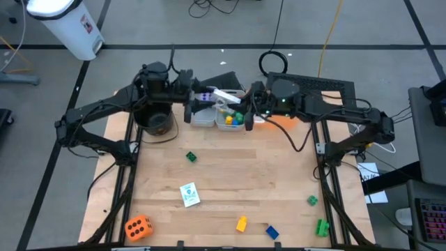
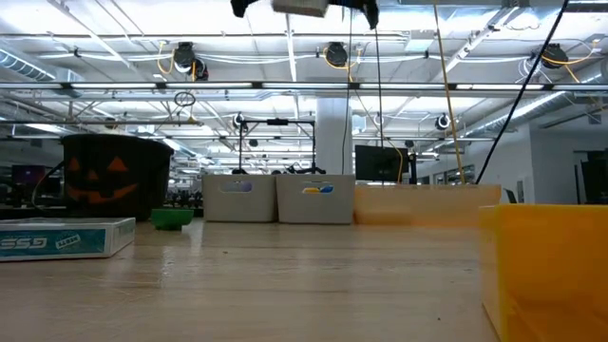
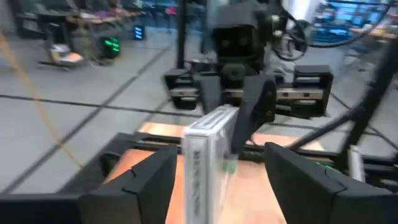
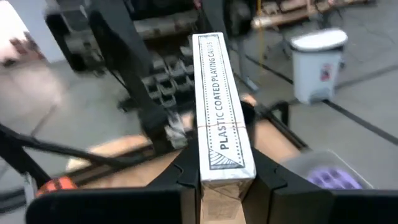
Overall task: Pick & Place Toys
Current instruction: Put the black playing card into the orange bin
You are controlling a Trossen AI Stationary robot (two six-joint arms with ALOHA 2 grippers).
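Right gripper [image 4: 217, 177] is clamped on one end of a white boxed deck of playing cards [image 4: 219, 102], holding it in the air over the two grey plastic bins [image 1: 216, 115] at the far edge of the wooden table [image 1: 230, 174]. Your left gripper [image 3: 221, 171] faces it from the other side with its fingers standing apart either side of the box, not pinching it, so the right arm alone carries the load.

In the high view the card box [image 1: 226, 95] hangs above the right-hand bin, which already holds small coloured bricks; a purple dotted die shows in the left bin.

To finish this step well, back the left arm straight away from the box before you move the right one, so a finger does not clip the free end and twist it in the grip. Then lower the right gripper until the box sits just above the orange tray on the right and release there, not from height; a long flat box may bounce and tip over the rim.

Left on the table: a green brick [image 1: 191, 157], a small card box [image 1: 189, 194], an orange dotted die [image 1: 138, 227], a yellow brick [image 1: 241, 224], a blue brick [image 1: 272, 231] and two more green bricks [image 1: 322, 227] near the right edge.
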